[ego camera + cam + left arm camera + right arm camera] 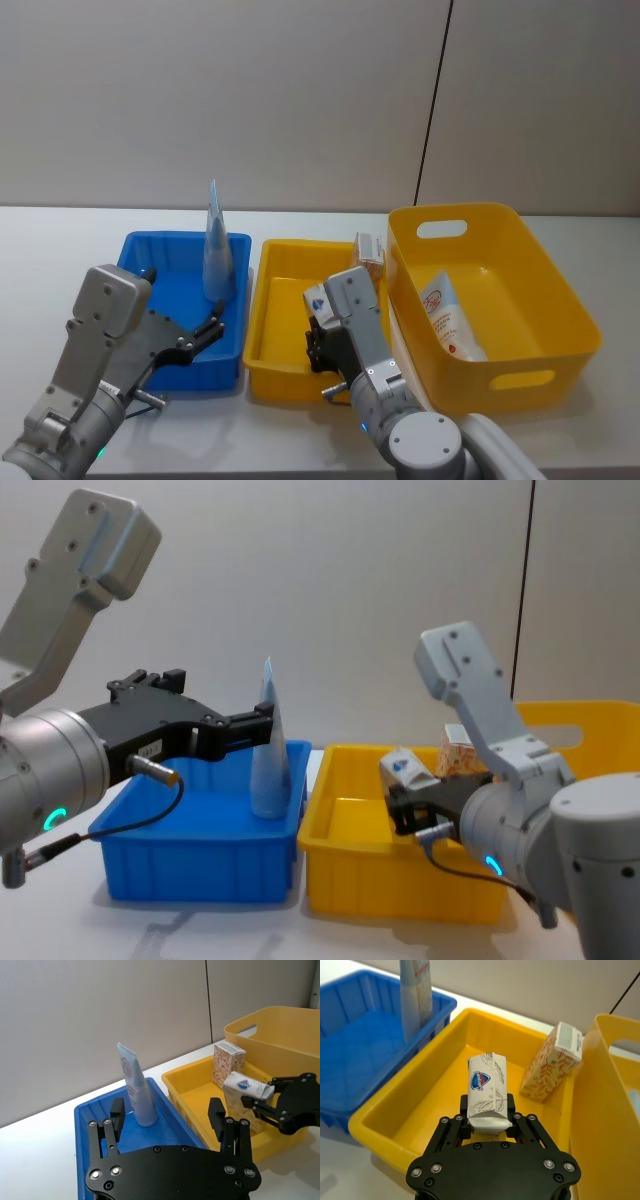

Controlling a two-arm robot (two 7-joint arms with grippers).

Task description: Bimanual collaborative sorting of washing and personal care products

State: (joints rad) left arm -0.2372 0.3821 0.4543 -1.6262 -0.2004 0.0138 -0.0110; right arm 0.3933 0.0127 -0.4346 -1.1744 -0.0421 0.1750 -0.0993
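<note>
Gripping small white carton [487,1092] by its end only, right gripper [490,1125] fingers clamped, held it above shallow yellow tray [415,1095]; carton could twist free. Left gripper [167,1115] fingers apart, near tube [136,1091] left of tray; could topple it.

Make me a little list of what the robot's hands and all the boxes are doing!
Right hand: shut on white carton, above the shallow yellow bin
Left hand: open, over the blue bin
Blue bin: pale blue tube standing upright
Shallow yellow bin: orange-speckled carton at its far side
Deep yellow bin: tube with red logo lying inside
</note>
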